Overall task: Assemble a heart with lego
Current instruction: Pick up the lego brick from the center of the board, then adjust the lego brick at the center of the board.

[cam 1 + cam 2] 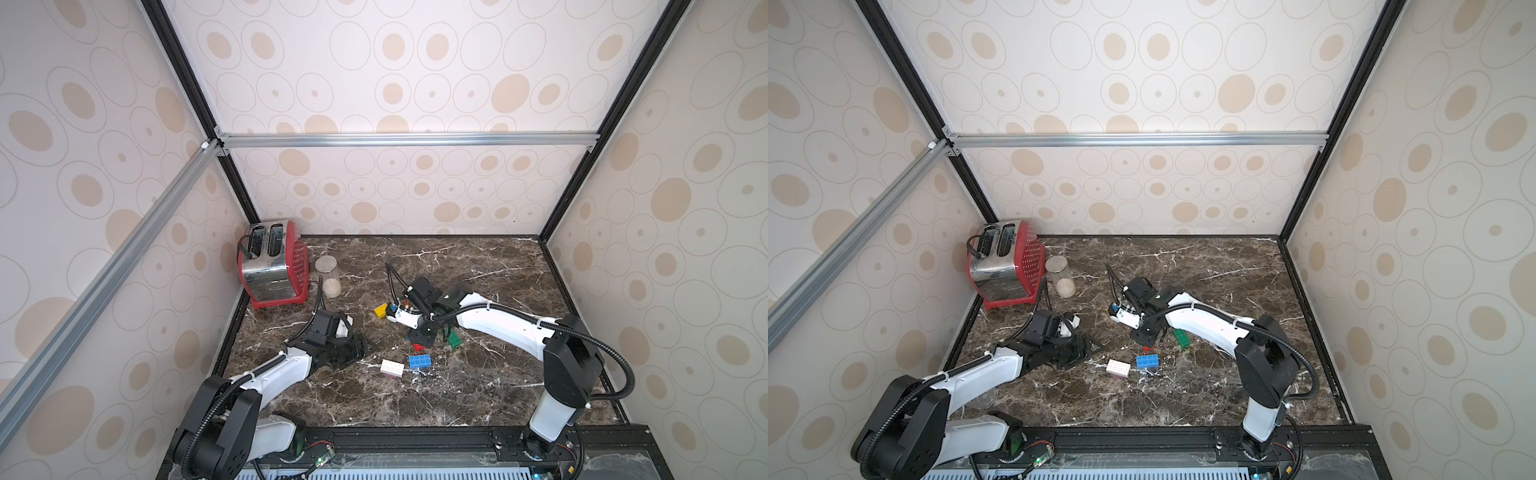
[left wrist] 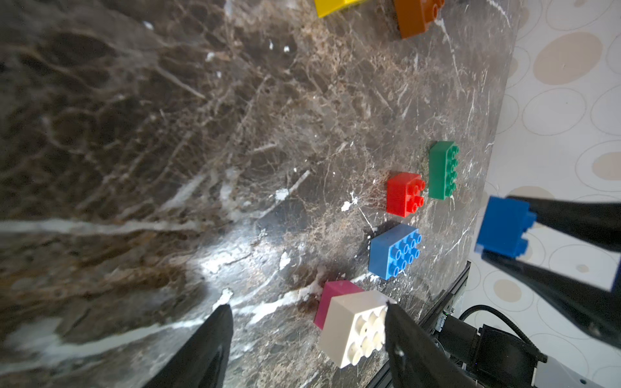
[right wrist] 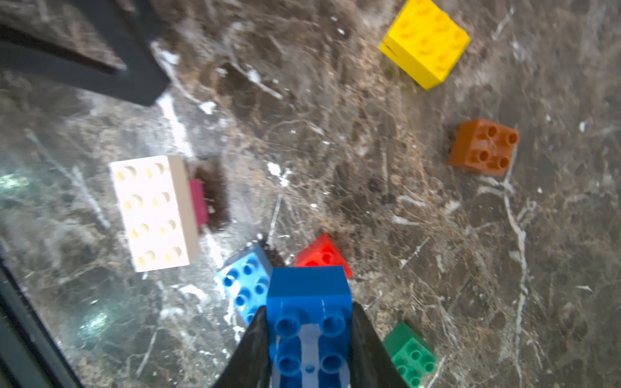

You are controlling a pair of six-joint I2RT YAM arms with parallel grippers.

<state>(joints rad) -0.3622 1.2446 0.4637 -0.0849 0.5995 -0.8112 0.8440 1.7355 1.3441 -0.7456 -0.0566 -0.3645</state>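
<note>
Oval-patterned wallpaper lines the cell around a dark marble table. The left arm and the right arm reach in from the near edge. A red and chrome toaster stands in the far left corner, with a glass jar just beside it.

The left gripper hangs low with its jaws wide and nothing between them, near the white brick. The right gripper is clamped on the dark blue brick, held clear above the table.

The lego lies mid-table between the arms. The white brick sits on top of the pink brick; these two are all that is joined of the heart. The light blue brick lies just beside the white one. The green brick is a little farther right. The yellow brick and the orange brick sit farther back. The red brick lies between the light blue and the green, under the right gripper.
</note>
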